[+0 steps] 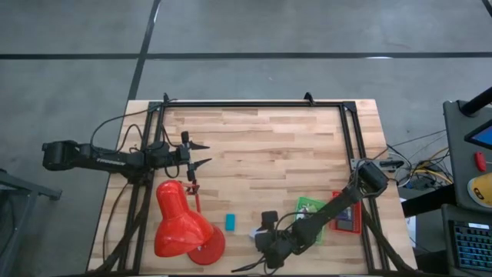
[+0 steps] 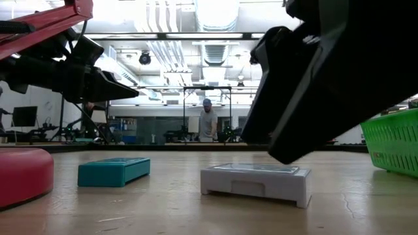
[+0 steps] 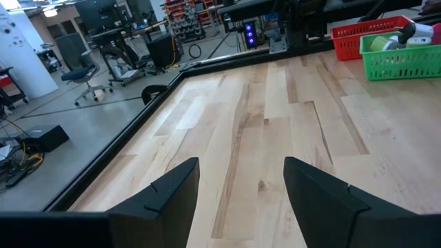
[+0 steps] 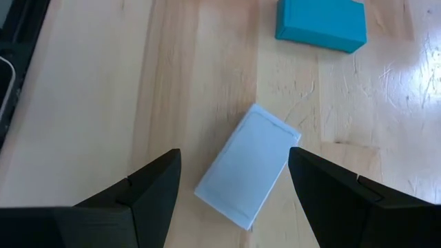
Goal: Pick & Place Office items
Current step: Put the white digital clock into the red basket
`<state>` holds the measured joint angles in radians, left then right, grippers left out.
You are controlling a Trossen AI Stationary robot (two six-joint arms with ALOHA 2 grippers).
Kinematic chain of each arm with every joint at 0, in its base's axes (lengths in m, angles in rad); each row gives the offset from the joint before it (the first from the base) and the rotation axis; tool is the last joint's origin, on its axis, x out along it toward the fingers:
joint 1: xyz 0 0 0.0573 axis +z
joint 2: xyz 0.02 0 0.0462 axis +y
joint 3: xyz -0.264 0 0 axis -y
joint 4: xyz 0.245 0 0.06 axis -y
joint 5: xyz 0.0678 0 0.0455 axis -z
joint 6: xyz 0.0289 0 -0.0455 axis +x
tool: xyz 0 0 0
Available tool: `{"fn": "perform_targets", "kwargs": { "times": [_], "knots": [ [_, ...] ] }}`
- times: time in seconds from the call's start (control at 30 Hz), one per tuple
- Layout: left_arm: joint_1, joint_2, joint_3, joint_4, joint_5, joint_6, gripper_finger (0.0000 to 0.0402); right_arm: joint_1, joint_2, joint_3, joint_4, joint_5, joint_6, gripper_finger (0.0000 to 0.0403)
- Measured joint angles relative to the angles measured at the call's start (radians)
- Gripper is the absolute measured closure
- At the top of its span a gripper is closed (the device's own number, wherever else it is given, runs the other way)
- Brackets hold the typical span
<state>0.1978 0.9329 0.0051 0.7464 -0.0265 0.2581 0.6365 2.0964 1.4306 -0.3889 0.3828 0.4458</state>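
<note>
White block (image 4: 248, 167) sits right under the right gripper (image 4: 234, 189), between its spread fingers, not yet touched; long axis runs diagonal to the finger gap, so a wrist turn looks needed. Going left to right in the high view: left gripper (image 1: 201, 152) parked over the far-left table, jaws spread, holding nothing; red lamp (image 1: 183, 223) below it; teal block (image 1: 230, 221) just beside the lamp base, near the white one but apart; right arm much nearer both. Green tray (image 1: 311, 209) and red tray (image 1: 347, 219) lie rightward, path unobstructed.
</note>
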Motion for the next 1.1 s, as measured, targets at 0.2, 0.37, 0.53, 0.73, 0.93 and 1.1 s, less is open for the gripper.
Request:
{"fn": "perform_targets", "kwargs": {
  "times": [0.2, 0.37, 0.53, 0.73, 0.93, 1.1],
  "knots": [
    [0.000, 0.000, 0.000, 0.000, 0.000, 0.000, 0.0184, -0.005, 0.000, -0.028, 0.001, -0.007, 0.002, 0.0138],
    [0.000, 0.000, 0.000, 0.000, 0.000, 0.000, 0.0184, -0.018, 0.000, -0.048, 0.006, -0.071, 0.024, 0.0138],
    [0.000, 0.000, 0.000, 0.000, 0.000, 0.000, 0.0184, -0.019, 0.000, -0.051, 0.012, -0.071, 0.024, 0.0138],
    [0.000, 0.000, 0.000, 0.000, 0.000, 0.000, 0.0184, -0.019, 0.000, -0.051, 0.014, -0.073, 0.023, 0.0138],
    [0.000, 0.000, 0.000, 0.000, 0.000, 0.000, 0.0184, -0.022, 0.000, -0.051, 0.039, -0.082, 0.018, 0.0138],
    [0.000, 0.000, 0.000, 0.000, 0.000, 0.000, 0.0184, -0.022, 0.000, -0.051, 0.040, -0.082, 0.014, 0.0145]
  ]
}}
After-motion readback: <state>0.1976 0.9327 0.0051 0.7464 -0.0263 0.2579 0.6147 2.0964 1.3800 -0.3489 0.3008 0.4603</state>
